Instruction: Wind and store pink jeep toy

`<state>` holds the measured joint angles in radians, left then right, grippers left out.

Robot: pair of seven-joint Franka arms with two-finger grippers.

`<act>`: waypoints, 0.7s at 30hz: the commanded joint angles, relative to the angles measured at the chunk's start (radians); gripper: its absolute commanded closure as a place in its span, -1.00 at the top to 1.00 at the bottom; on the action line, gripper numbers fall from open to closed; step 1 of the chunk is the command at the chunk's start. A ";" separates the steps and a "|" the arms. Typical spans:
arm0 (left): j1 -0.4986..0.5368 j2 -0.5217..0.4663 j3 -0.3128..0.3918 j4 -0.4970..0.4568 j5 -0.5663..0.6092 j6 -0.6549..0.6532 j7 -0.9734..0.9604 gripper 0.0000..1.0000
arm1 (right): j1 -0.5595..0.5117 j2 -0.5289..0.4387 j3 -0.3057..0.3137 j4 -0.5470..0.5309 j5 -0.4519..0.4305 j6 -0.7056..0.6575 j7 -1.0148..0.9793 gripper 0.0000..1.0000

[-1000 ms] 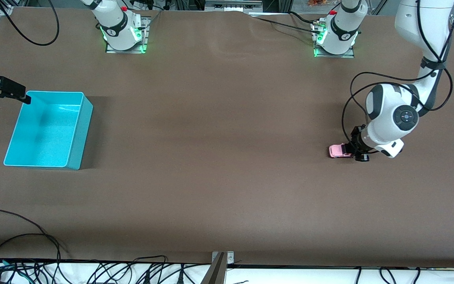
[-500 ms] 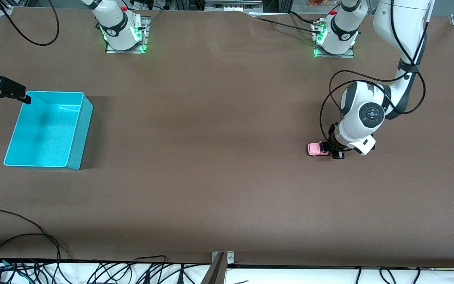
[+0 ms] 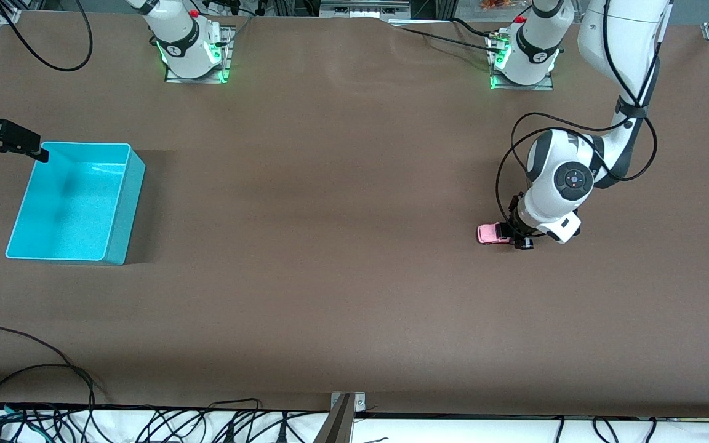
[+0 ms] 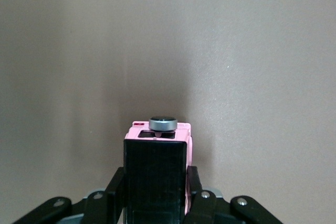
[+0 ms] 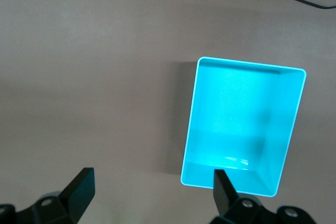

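1 pink jeep toy [image 3: 488,234] is sitting on the brown worktop [image 3: 330,246] in the right part of the front view, toward the left arm's end, well apart from the turquoise bin [image 3: 122,209] at the frame's left edge. The left hand [image 3: 516,235] is gripping the jeep toy by its black rear end, 1 finger pressing on each flank; in the left wrist view the fingers [image 4: 113,190] are clamping the sides of the dark roof section, and the pink nose is pointing away from the hand toward the bin's end of the worktop. The wheels are looking as if they are resting on the worktop, though that contact is too small to confirm.

Judging by its size, the toy is likely handling as a light, stiff plastic shell, with smooth flanks that could be slipping under a narrow pinch. Taking hold across the flat sides low on the body, as the hand is doing now, is seeming the safest spot; the small round silver part [image 4: 163,124] standing on top is looking fragile and best avoided. Pressing the wheels down while dragging is probably what the winding is calling for.

Counting: 1 jeep toy, 1 bin lying empty, 2 arms. The right hand [image 3: 19,146] is waiting over the worktop just beside the bin's upper corner in the front view, its fingers [image 5: 81,190] spread wide and holding nothing.
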<state>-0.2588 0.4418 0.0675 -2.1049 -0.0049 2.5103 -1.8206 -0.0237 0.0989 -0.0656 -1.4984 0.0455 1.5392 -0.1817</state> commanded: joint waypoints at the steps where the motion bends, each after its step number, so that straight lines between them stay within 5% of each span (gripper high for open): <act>1: 0.029 0.025 0.006 -0.003 0.092 0.027 -0.012 -0.64 | 0.001 -0.008 0.004 -0.003 -0.006 -0.008 0.008 1.00; 21: 0.193 0.041 0.006 -0.001 0.114 0.036 0.115 -0.64 | 0.002 -0.008 0.004 -0.003 -0.004 -0.008 0.008 1.00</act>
<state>-0.1073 0.4403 0.0732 -2.1093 0.0783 2.5021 -1.7513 -0.0232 0.0989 -0.0654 -1.4984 0.0455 1.5390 -0.1817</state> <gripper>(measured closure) 0.502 0.000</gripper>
